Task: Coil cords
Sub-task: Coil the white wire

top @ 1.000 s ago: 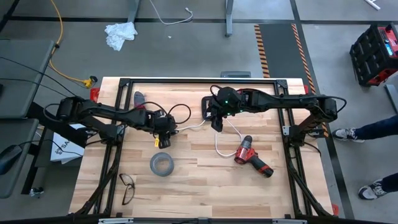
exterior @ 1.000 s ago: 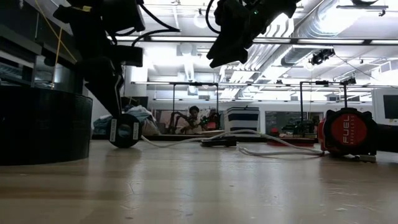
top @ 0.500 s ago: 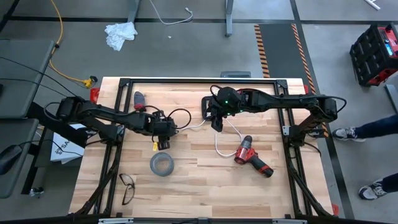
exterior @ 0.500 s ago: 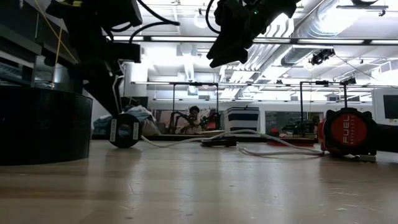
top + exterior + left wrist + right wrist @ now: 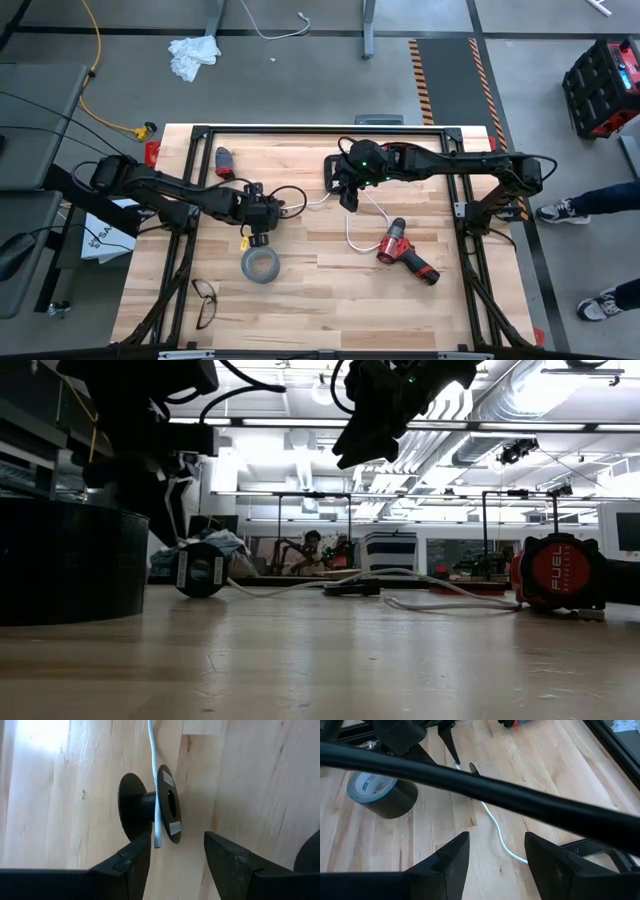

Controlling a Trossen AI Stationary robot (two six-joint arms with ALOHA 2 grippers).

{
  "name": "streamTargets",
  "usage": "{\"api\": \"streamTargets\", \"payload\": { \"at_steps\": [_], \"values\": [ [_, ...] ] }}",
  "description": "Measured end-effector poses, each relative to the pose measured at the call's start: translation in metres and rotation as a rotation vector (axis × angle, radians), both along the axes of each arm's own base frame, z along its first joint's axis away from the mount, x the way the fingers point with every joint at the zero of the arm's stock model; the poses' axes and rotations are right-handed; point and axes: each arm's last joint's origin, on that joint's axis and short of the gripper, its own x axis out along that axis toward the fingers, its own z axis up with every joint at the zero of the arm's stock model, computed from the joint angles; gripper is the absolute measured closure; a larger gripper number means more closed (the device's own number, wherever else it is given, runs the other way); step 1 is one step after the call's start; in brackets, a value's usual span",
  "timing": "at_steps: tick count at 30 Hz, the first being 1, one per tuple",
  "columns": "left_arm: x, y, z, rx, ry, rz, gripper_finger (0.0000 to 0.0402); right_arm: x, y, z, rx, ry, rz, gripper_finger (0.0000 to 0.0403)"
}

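Red drill reads "FUEL"; left gripper and right gripper jaws apart.

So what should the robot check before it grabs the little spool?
1. Left gripper open: ok, fingers spread.
2. Spool lined up between the fingers: not ok, it sits off to one side, ahead of the tips.
3. Cord joined to the spool: ok, it runs over the hub.
4. Spool steady on the table: ok, standing on its rims.
5. Right gripper out of the way: ok, raised and open.
6. Tape roll clear: cannot tell, it lies close by.
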Motion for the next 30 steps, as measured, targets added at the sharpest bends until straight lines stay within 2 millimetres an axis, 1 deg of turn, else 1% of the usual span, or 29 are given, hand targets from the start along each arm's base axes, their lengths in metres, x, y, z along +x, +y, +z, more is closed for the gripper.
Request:
{"api": "streamTargets", "payload": {
  "at_steps": [15, 23, 30],
  "values": [
    [0.0007, -0.0025, 0.0011, 0.087, 0.008, -0.073, 0.0222, 0.0, 0.0, 0.0, 0.005, 0.0, -0.005, 0.0218],
    [0.0028, -0.0062, 0.0007, -0.01, -0.003, -0.116, 0.0222, 0.0, 0.0, 0.0, 0.018, -0.001, -0.018, 0.0218],
    [0.0027, -0.0049, 0.0011, 0.028, -0.008, -0.097, 0.0222, -0.0001, -0.0007, 0.0, 0.005, 0.001, -0.034, 0.0218]
  ]
}}
